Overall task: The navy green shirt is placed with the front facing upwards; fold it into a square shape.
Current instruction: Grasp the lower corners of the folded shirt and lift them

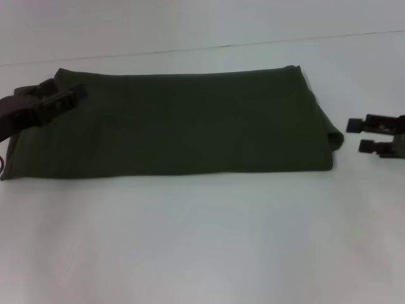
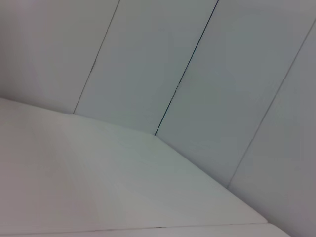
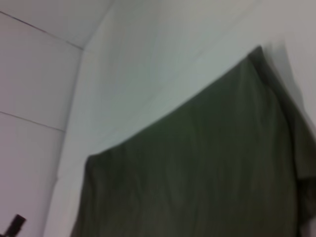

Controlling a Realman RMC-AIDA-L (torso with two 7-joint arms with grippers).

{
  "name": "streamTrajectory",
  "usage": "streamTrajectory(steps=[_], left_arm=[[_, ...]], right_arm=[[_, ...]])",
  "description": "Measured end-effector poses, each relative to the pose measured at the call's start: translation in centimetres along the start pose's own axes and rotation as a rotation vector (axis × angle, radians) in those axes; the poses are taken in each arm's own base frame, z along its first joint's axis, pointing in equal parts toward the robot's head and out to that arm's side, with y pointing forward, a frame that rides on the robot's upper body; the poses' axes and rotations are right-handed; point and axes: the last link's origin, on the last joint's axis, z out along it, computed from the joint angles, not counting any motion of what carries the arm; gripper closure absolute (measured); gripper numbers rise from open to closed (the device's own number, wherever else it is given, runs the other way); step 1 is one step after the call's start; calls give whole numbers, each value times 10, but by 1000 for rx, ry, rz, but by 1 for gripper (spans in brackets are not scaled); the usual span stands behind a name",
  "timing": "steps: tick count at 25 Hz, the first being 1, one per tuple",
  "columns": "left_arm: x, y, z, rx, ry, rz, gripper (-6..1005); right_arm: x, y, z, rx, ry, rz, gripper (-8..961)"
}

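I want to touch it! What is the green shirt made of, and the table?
The navy green shirt looks like soft matte cloth, probably cotton: it folds flat and droops at its edges. The table looks like smooth, hard white board, maybe laminate; I can't be sure.

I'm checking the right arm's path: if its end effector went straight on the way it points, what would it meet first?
Probably the navy green shirt: the right end effector, open, points at its right edge; height unclear.

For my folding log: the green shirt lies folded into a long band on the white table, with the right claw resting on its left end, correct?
Not quite: the left claw is at that end of the green shirt, as the head view shows. The right claw hovers above the white table beside the shirt's other end. The rest is right.
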Motion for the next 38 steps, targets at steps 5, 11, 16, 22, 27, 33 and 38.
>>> streamTrajectory(steps=[5,11,16,22,27,33,38], left_arm=[[-1,-1,-1,5,-1,-2,98],[-1,-1,-1,8,-1,-1,99],[-1,-2,-2,9,-2,0,99],[0,-2,-2,10,0,-10,99],[0,-2,-2,11,4,-13,99],[2,-4,-4,19,16,-18,98],[3,-3,-3,17,17,-16,98]], right_arm=[[10,-7,16,33,46,26,104],[11,-12,18,58,36,30,119],[10,-14,22,78,22,19,132],[8,-13,33,98,18,-4,147],[6,-12,39,115,19,-17,160],[7,-12,44,119,15,-17,175],[9,-10,50,112,17,-21,188]])
